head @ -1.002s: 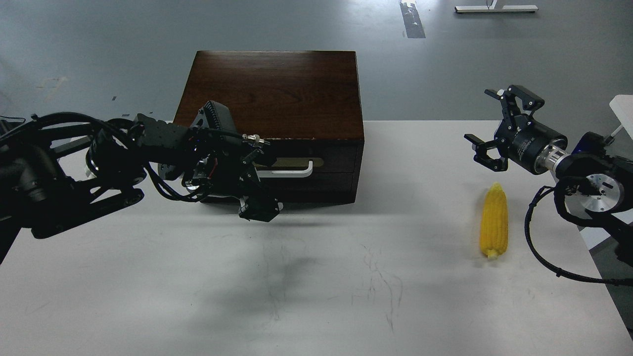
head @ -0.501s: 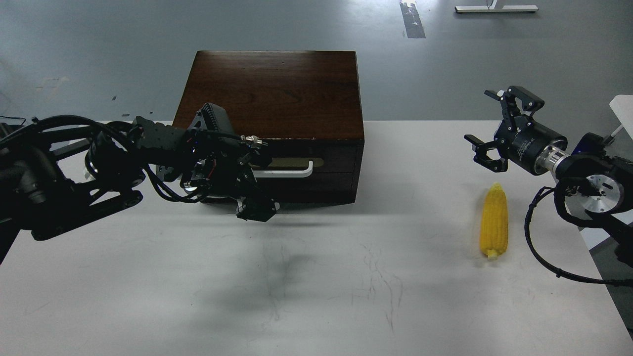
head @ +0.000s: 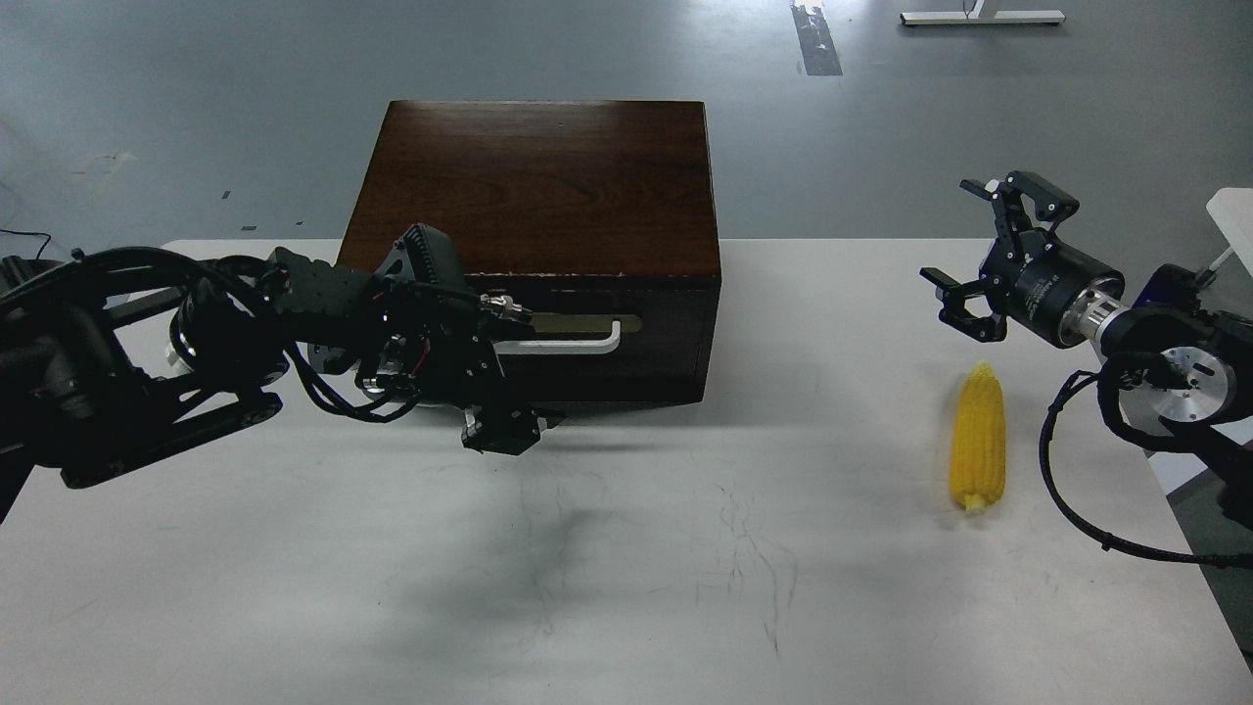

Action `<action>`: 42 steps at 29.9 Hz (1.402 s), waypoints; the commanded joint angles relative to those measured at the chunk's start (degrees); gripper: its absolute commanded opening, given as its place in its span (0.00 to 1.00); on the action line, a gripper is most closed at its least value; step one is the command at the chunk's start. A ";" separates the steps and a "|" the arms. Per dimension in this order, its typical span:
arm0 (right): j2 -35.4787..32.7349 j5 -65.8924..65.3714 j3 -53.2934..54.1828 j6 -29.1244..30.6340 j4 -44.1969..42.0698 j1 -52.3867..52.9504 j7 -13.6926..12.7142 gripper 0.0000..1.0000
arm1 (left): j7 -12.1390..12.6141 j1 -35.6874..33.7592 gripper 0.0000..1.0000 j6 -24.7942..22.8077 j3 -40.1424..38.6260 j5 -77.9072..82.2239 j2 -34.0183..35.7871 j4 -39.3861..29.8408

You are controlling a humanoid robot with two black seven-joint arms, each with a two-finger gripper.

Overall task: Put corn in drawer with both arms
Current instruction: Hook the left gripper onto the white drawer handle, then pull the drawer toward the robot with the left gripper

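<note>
The yellow corn (head: 979,436) lies on the white table at the right, pointed end away from me. My right gripper (head: 951,235) is open and empty, hovering just beyond the corn's tip. The dark wood box stands at the back centre; its drawer (head: 666,323) with the white handle (head: 573,343) looks shut or nearly so. My left gripper (head: 501,431) is well above the table in front of the drawer, below the handle's left end. Its fingers are dark and cannot be told apart, and the arm hides the drawer's left part.
The white table (head: 685,548) has faint scuff marks in the middle. Its right edge runs close beside my right arm. A white object (head: 1235,220) sits off the table at the far right. Grey floor lies behind the box.
My left arm has shifted slightly down and to the left in front of the drawer. The right gripper and the corn have not moved.
</note>
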 commanded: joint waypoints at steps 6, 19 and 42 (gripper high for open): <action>0.00 0.00 0.08 -0.08 0.00 -0.25 0.17 1.00 | -0.42 0.05 0.98 -1.81 0.36 0.08 0.07 -3.84; 0.00 0.00 0.35 -0.08 0.09 -0.69 0.17 1.00 | -0.42 0.13 0.98 -3.03 0.45 0.25 0.59 -4.72; -0.53 0.00 0.43 0.01 0.09 -0.86 0.17 1.00 | -0.33 0.22 0.98 -6.70 0.45 0.25 1.47 -9.82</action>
